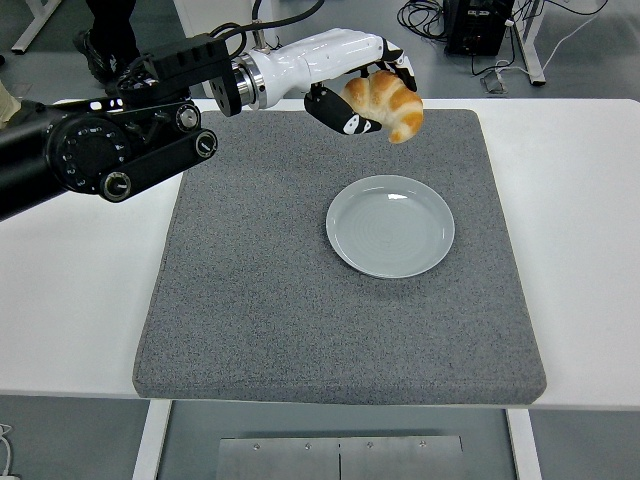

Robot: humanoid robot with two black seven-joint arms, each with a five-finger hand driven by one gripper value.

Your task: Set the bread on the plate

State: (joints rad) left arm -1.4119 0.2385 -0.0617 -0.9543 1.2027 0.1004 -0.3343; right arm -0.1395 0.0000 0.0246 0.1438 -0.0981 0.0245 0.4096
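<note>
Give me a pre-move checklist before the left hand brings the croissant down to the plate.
1. Grasp: left hand holds the croissant off the surface: ok.
2. Plate bare, nothing on it: ok.
3. Croissant directly over plate: not ok, it shows above the plate's far rim in the picture.
4. Path to plate over the grey mat free of things: ok.
5. Grip firmness: cannot tell.
6. Right arm out of the way: ok, not in view.
</note>
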